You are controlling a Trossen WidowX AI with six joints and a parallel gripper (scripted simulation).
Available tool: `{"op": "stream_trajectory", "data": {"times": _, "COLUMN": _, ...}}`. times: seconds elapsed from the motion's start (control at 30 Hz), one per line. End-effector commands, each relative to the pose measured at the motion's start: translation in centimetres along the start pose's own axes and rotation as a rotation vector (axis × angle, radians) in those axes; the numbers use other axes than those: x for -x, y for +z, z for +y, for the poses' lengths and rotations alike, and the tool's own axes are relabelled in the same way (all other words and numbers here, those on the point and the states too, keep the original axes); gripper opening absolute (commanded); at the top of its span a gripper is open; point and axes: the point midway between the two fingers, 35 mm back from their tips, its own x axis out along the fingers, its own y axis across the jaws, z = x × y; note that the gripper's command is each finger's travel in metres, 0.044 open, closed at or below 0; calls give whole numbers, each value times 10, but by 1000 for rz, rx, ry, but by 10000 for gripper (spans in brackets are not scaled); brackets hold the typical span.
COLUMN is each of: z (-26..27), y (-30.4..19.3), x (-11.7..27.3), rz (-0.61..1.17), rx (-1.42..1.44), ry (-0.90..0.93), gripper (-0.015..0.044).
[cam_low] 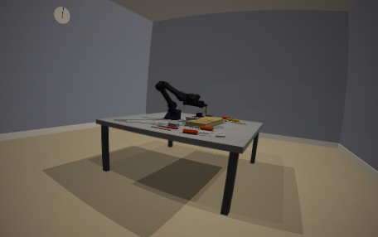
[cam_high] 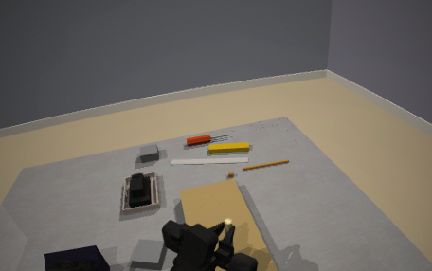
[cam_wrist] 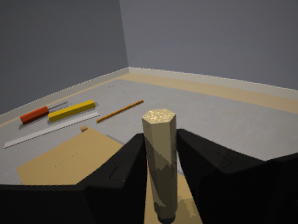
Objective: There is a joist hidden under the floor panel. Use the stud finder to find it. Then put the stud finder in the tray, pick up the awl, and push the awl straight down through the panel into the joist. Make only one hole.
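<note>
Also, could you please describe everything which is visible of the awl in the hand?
The awl shows a pale tan, faceted handle, wood-like, with a speckled flat end and a dark part beneath. It stands roughly upright over the floor panel, gripped between the hand's fingers. Its tip is hidden.

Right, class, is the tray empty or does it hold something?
Occupied: the top view shows a dark block-like device inside the tray's raised rim.
</note>
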Motion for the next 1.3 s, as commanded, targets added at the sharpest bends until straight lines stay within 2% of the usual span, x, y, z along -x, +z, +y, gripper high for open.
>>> {"op": "stream_trajectory", "data": {"times": 0.0, "z": 1, "y": -3, "x": -1, "rz": -9, "rx": 6, "ry": 6, "gripper": 0}}
{"op": "stream_trajectory", "data": {"times": 1.27, "z": 0, "y": -42, "x": -4, "rz": -6, "rx": 5, "ry": 0, "gripper": 0}}
